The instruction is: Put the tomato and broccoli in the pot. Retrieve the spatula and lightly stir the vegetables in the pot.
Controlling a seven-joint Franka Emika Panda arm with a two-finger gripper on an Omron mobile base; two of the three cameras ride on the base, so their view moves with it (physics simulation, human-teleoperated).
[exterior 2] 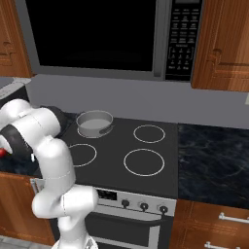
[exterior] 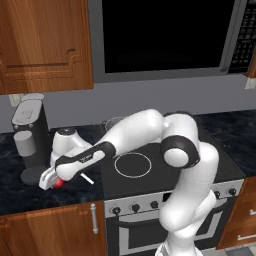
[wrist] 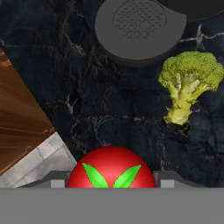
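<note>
The red tomato (wrist: 111, 168) with its green top sits between my gripper's (wrist: 111, 181) two finger tips, which press on its sides, low over the dark counter. From the left base view the gripper (exterior: 54, 181) is at the counter's front left with the tomato (exterior: 59, 183) red inside it. The yellow-green broccoli (wrist: 188, 83) lies on the counter just beyond, apart from the fingers. The grey pot (exterior 2: 94, 123) stands on the stove's back left burner. A thin white spatula (exterior: 87, 178) handle lies on the counter just right of the gripper; its blade is hidden.
A dark coffee machine (exterior: 31, 140) stands left of the gripper, its round base (wrist: 138, 30) close to the left of the broccoli. The counter's front edge and wooden cabinet (wrist: 22, 122) run close by. The black stove top (exterior 2: 146, 160) lies to the right, under a microwave (exterior 2: 97, 34).
</note>
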